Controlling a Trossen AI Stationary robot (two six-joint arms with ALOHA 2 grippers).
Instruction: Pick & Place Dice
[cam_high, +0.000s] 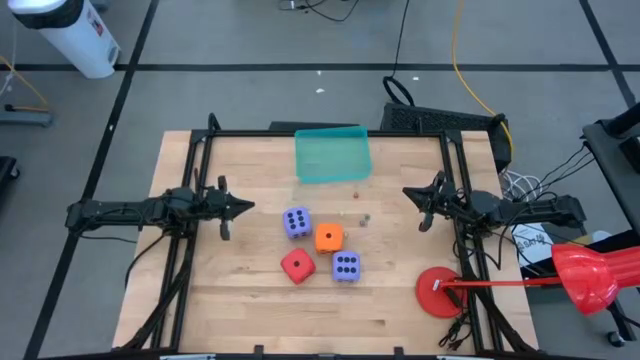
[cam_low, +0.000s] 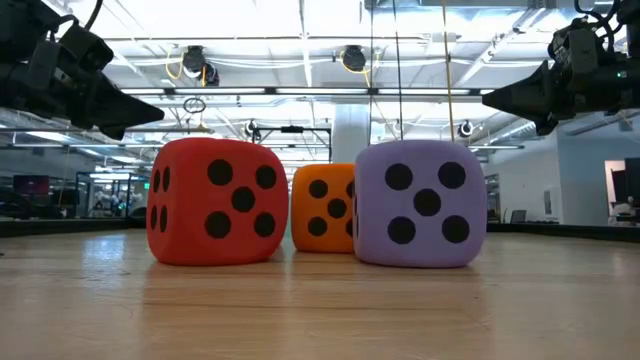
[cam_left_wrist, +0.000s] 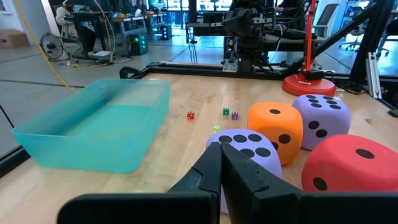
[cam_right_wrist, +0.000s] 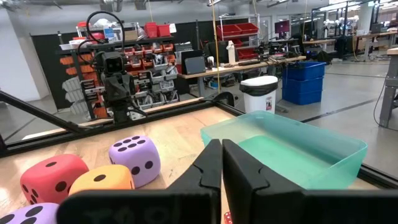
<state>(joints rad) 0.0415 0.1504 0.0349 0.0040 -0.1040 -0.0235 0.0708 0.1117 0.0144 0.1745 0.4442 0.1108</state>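
Four dice rest on their undersides mid-table: a purple die, an orange die, a red die and a second purple die. The low view shows the red, orange and purple ones close up. My left gripper hovers shut above the table, left of the dice, pointing level toward them. My right gripper hovers shut to their right, also level. Neither touches anything.
A teal tray sits at the table's far middle. A few tiny coloured dice lie between it and the big dice. A red round disc with a red pole stands at the near right. Black frame rails run along the table's sides.
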